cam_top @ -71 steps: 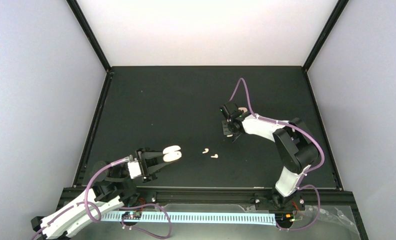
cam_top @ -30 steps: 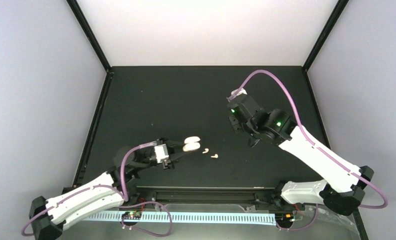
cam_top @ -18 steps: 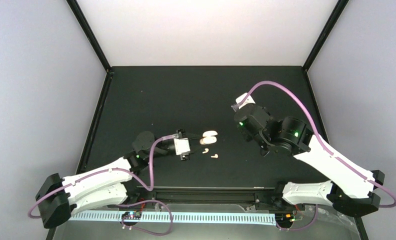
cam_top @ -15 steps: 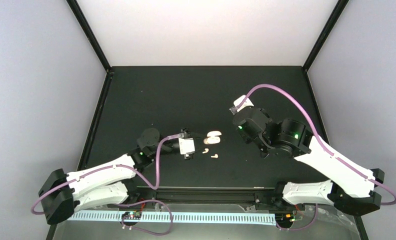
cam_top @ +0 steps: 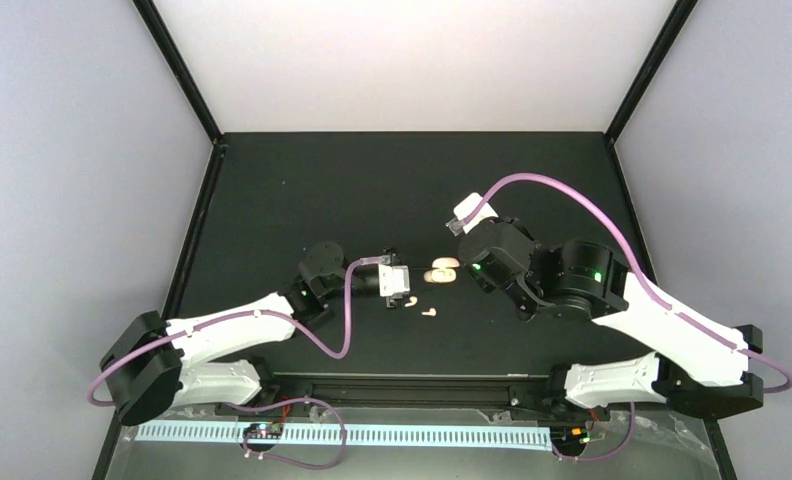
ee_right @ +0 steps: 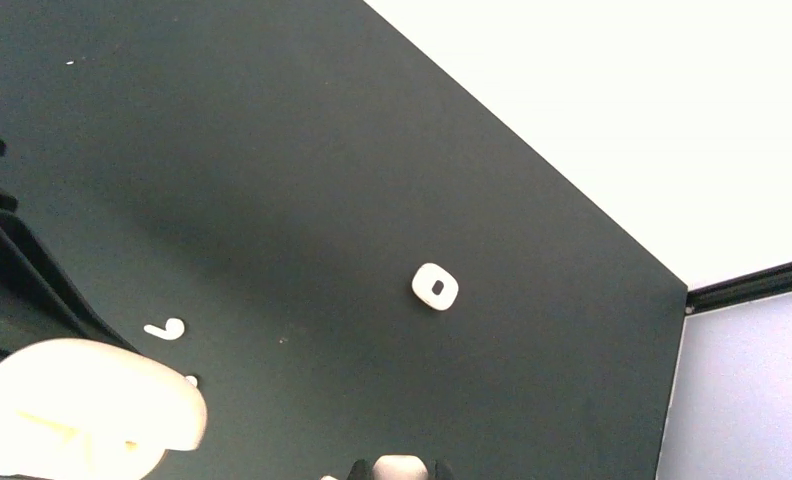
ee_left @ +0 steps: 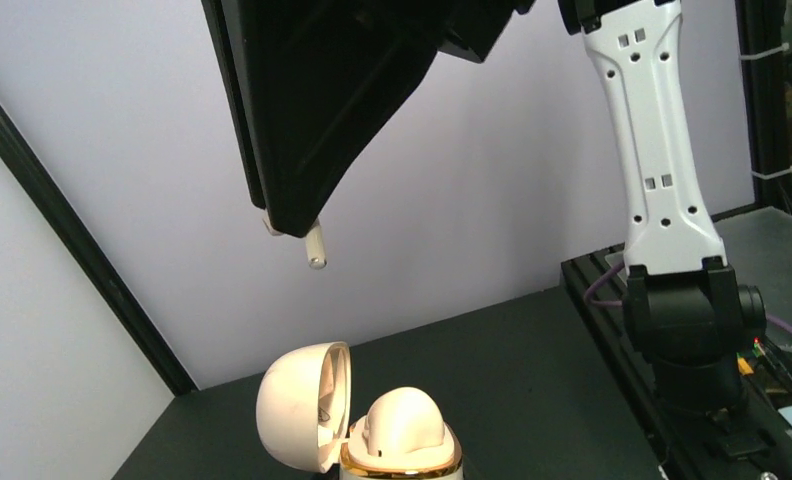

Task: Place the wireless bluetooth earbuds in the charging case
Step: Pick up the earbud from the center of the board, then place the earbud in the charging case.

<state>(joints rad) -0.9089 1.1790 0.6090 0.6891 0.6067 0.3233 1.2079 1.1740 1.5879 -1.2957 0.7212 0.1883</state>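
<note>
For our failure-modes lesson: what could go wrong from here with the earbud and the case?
1. The earbud in the right gripper hangs nearer the lid of the open charging case than its sockets; it may miss.
2. Only the left gripper holds the case; a push could tilt it.

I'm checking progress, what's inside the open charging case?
The charging case has its lid swung open. Inside, a rounded cream insert rises above the gold rim. The lid's hollow is shadowed and the sockets are hidden, so whether anything is seated cannot be told.
</note>
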